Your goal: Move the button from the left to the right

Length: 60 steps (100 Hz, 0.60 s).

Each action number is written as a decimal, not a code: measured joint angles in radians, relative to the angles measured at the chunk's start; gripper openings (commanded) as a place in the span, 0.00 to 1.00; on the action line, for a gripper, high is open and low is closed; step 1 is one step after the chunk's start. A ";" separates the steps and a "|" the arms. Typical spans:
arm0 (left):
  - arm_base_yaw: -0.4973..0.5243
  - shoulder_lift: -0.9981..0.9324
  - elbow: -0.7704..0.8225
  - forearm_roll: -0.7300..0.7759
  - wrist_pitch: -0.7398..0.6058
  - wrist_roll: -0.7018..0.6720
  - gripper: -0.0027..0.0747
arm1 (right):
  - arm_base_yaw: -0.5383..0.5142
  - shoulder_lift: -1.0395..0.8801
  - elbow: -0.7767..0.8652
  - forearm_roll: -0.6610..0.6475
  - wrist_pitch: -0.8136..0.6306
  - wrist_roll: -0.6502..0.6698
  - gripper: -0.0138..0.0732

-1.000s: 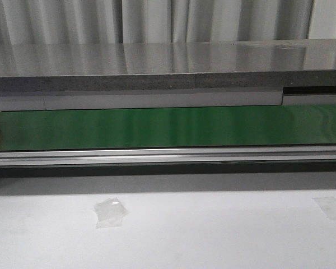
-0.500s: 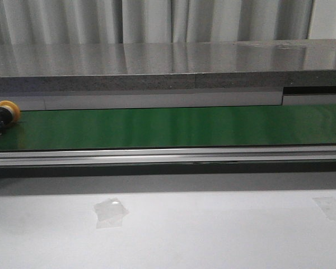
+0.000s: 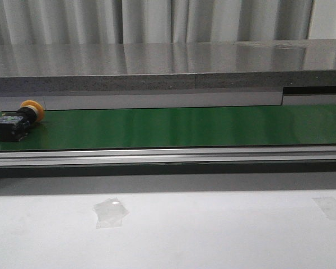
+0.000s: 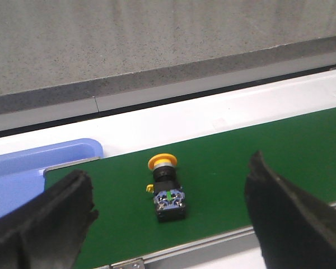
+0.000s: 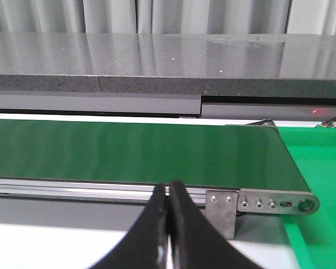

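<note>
Nearest, the left gripper (image 4: 168, 218) hangs with jaws spread wide, holding nothing; the right gripper (image 5: 169, 235) has its fingers pressed together, empty. Beyond, the button (image 3: 15, 121) lies on its side on the belt (image 3: 185, 126) near the worktop's left edge (yellow cap toward the far side). Farther off, a blue tray (image 4: 22, 174) sits at the belt's end.
</note>
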 measured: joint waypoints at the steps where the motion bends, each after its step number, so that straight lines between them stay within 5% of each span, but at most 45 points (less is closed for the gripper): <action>1: 0.000 -0.014 0.009 0.000 0.000 0.000 0.74 | 0.000 0.000 0.000 0.000 0.000 0.000 0.08; 60: -0.002 -0.476 0.222 0.004 -0.030 0.002 0.74 | 0.000 0.000 0.000 0.000 0.000 0.000 0.08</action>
